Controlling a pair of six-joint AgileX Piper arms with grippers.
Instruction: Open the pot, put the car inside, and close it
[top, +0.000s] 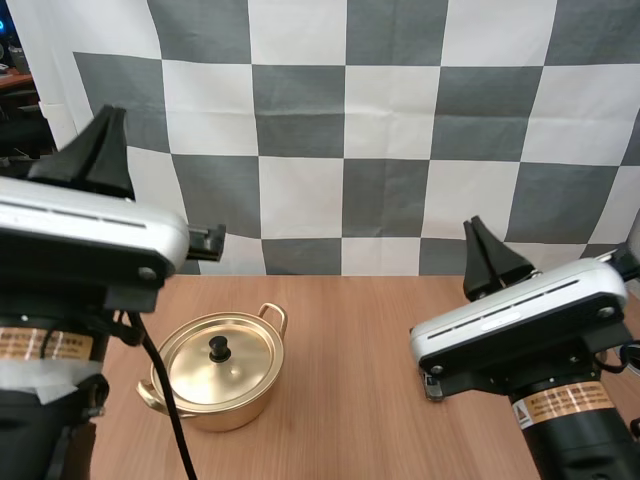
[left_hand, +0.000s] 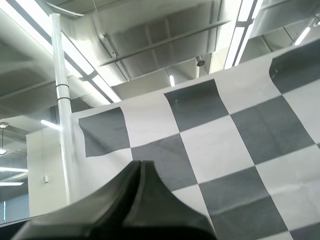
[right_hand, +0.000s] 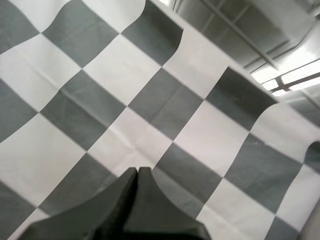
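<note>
A gold pot (top: 215, 385) with two loop handles stands on the wooden table at the front left, its lid (top: 217, 360) on it with a black knob (top: 219, 348) at the centre. My left gripper (top: 105, 135) is raised high above the table at the left, its fingers lying together as one dark wedge (left_hand: 141, 167), holding nothing. My right gripper (top: 478, 235) is lifted at the right, pointing up and away from the table, its fingers likewise pressed together (right_hand: 138, 172).
The brown wooden table (top: 350, 380) stretches between the two arms, with bare surface right of the pot.
</note>
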